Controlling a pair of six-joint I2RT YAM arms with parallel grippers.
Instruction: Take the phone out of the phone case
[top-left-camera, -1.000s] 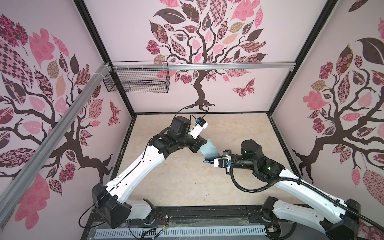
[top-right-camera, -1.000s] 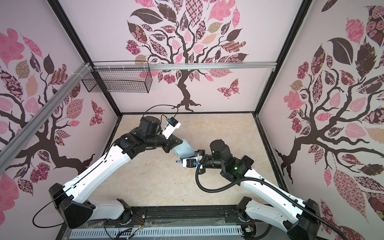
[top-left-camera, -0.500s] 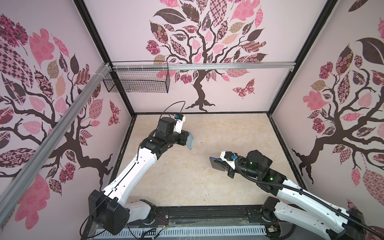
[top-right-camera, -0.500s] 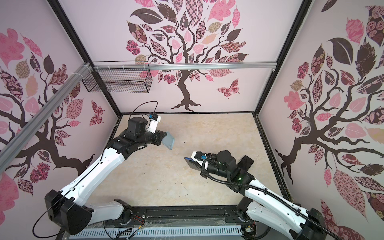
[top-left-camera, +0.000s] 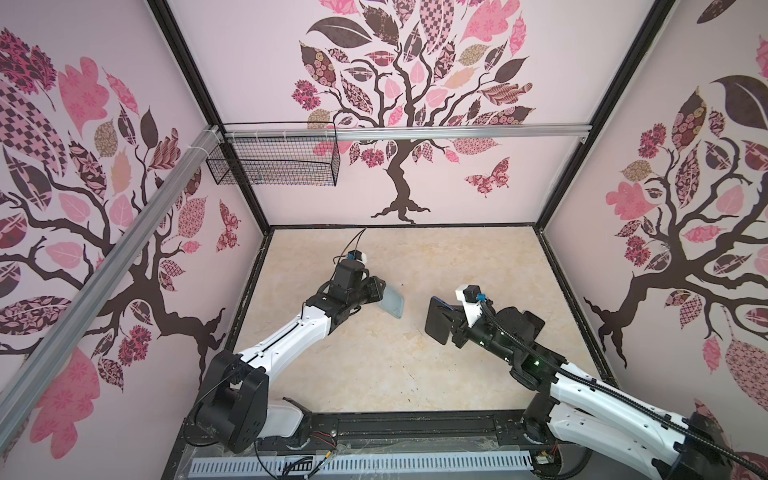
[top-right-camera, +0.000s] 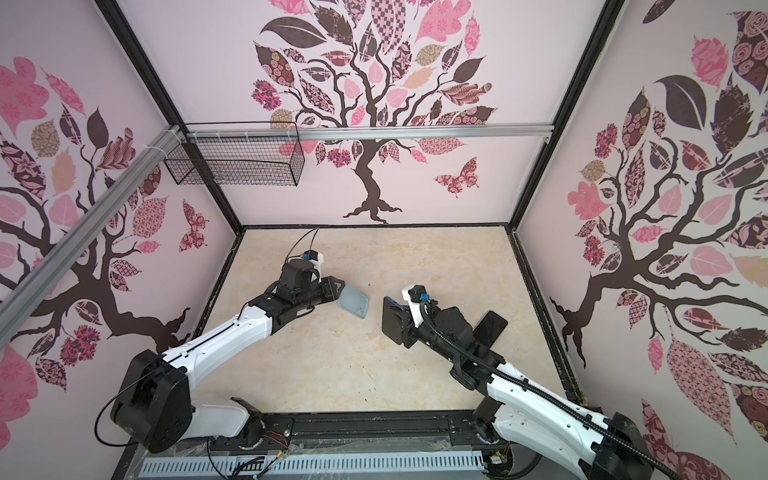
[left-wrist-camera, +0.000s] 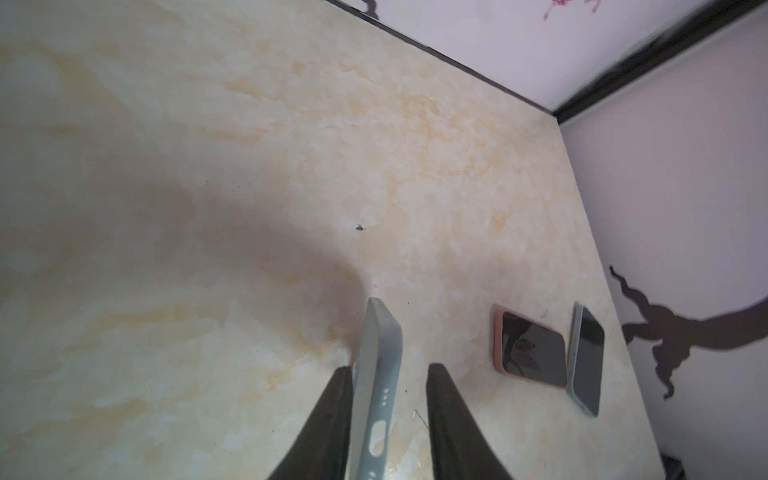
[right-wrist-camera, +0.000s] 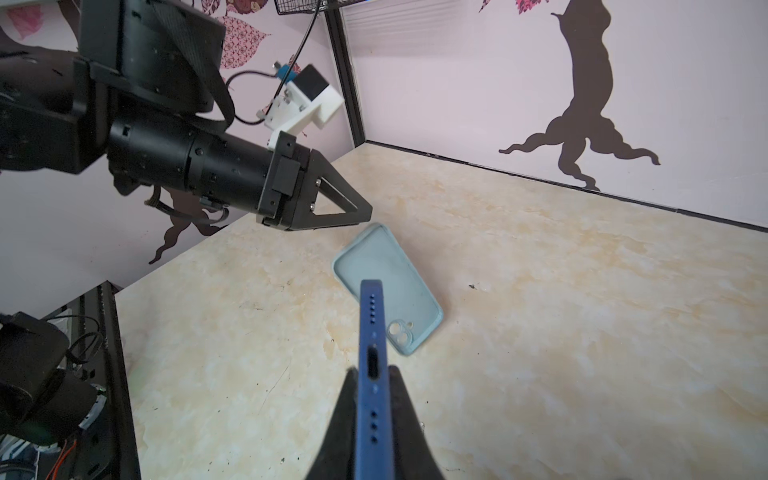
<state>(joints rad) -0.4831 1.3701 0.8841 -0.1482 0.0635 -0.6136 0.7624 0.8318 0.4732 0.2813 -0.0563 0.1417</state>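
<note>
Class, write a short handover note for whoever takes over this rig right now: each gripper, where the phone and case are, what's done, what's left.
Left gripper: open, the pale blue case loose between its jaws, up off the table.
Right gripper: shut on the blue phone, held off the table.
Done: phone is out of the case.
Left: probably set the phone and case down and back both arms away.

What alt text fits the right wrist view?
The right gripper clamps a blue phone edge-on, charging port facing the camera. Beyond it the empty pale blue case is between the left gripper's jaws, above the table.
</note>
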